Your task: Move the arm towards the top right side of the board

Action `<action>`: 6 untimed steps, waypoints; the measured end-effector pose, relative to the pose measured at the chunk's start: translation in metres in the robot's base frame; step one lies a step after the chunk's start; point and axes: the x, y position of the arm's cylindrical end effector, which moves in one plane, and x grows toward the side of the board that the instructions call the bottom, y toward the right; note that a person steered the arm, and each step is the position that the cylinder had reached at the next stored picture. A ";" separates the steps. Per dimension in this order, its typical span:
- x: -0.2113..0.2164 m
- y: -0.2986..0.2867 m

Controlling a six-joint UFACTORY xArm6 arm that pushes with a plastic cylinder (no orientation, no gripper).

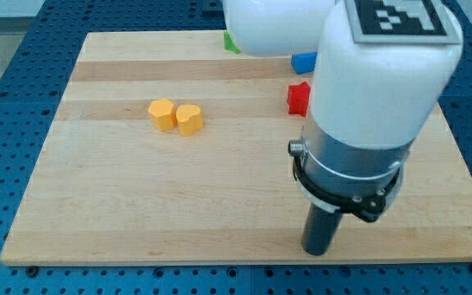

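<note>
Moving near the bottom right corner of the wooden board (138, 213), my tip (318, 251) is touching no block and holding nothing. Two yellow blocks (175, 116) are sitting side by side, touching, toward the board's left and well apart from my tip. Up by the right of the top edge, a red block (298, 98), blue block (304, 61) and green block (231, 43) are peeking out from behind the white arm (375, 90), which is carrying a black-and-white marker tag (398, 16) bearing no readable writing.

2 yellow blocks, hexagon-ish (161, 114) + heart-ish (189, 119), touching, view's left-centre. Red block (298, 98) and blue block (304, 62) near view's top right, partly hidden. Green block (231, 43) at top edge.
</note>
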 end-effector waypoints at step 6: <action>-0.119 0.206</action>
